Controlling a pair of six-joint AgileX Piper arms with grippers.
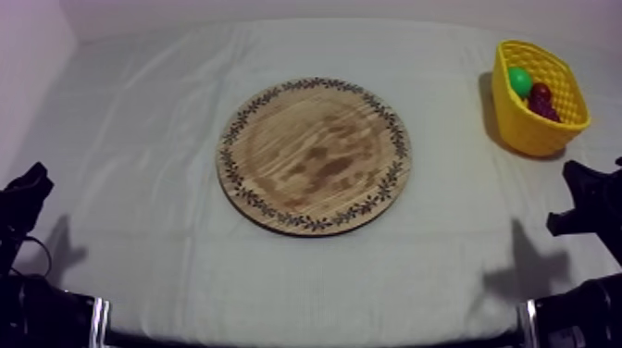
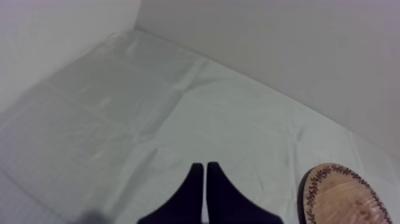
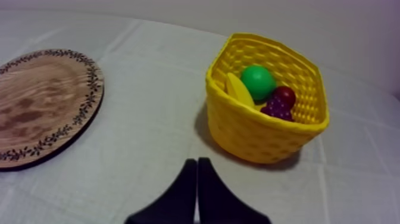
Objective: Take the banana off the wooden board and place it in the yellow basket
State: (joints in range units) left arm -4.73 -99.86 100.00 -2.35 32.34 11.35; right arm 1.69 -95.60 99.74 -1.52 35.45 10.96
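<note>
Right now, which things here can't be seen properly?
Banana: right wrist view, lower end hidden by the basket wall.
Grapes: same view, partly behind that wall.
Board: left wrist view, cut off by the edge.
Green fruit: top view, too small to name.

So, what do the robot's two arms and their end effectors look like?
Everything is mostly black, with some whitish bands on the arms that I can see. The left end effector has two smooth black fingers, broad at the base and tapering to narrow tips. The right end effector looks the same. Seen from above, the left arm and right arm are dark, angular shapes.
</note>
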